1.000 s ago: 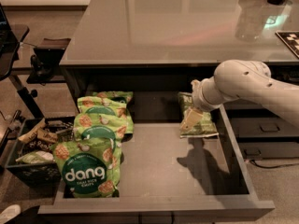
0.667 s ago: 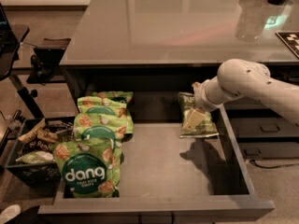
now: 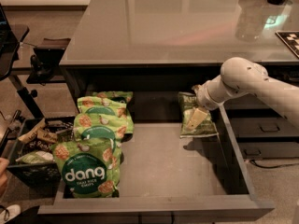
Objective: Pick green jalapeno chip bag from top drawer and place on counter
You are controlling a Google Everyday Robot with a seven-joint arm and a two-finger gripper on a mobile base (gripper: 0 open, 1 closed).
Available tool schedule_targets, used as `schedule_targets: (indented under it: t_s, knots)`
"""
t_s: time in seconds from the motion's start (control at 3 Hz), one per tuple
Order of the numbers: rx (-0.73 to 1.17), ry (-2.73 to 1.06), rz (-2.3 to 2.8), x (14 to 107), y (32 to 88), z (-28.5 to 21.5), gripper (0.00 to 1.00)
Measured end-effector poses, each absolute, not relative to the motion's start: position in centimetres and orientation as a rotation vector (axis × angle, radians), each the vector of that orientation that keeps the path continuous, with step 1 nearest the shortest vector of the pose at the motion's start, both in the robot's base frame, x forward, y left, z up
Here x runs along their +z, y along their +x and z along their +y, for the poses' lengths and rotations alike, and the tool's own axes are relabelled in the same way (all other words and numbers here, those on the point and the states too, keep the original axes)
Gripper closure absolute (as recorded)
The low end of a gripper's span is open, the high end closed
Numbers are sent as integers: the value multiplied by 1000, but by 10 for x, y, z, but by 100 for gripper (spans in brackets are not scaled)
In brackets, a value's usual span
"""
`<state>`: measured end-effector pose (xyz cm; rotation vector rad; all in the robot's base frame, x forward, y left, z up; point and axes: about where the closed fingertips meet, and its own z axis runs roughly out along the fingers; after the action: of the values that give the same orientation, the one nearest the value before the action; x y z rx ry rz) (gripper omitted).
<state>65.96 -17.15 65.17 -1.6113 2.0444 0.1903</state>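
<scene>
The counter [image 3: 163, 27] is smooth, glossy grey and mirrors the lights, while the top drawer [image 3: 173, 171] has a flat matt grey floor. At its far right the gripper [image 3: 196, 118], on a smooth pale plastic-looking arm [image 3: 243, 76], hovers above the crinkly green jalapeno chip bag [image 3: 206, 129]. The dang bags [image 3: 88, 171] at left look like shiny printed film.

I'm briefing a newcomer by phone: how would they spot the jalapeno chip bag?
Below the counter, the top drawer stands open. At its back right lies the green jalapeno chip bag, the gripper right over it. It is dull and alone, unlike the bright dang bags stacked left.
</scene>
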Motion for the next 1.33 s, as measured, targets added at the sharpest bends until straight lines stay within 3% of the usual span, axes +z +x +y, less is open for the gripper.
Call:
schedule_targets:
  t_s: [1.0,1.33]
  knots:
    - [203,-1621,2092,625,665,-196,0]
    - [209,-1623,2096,621,663,-197,19]
